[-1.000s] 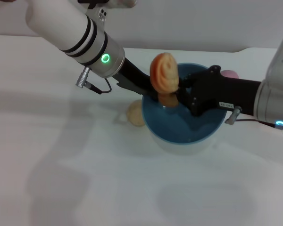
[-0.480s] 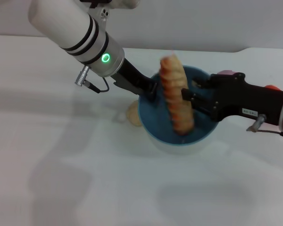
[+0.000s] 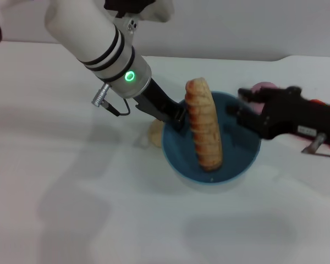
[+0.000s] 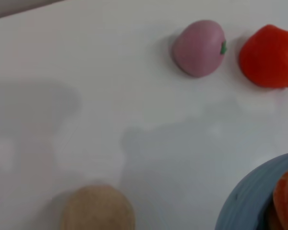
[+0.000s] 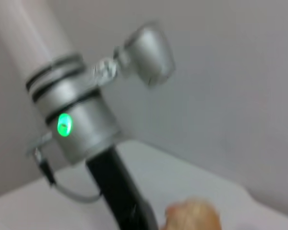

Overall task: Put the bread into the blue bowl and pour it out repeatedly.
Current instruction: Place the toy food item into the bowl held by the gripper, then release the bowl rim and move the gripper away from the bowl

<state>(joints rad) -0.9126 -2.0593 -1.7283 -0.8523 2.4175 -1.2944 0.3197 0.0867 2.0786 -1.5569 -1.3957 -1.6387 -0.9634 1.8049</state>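
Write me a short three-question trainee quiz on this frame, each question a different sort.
1. True or false: the bread lies flat on the table.
2. Which pincer is at the rim of the blue bowl? A) left pincer B) right pincer C) neither
3. Fill in: the small beige ball sits on the table just ___ the bowl.

Key
1. False: it lies aslant inside the bowl, its top leaning over the far rim.
2. A; the right pincer is off the bread, over the bowl's right side.
3. Outside, on the robot's left.
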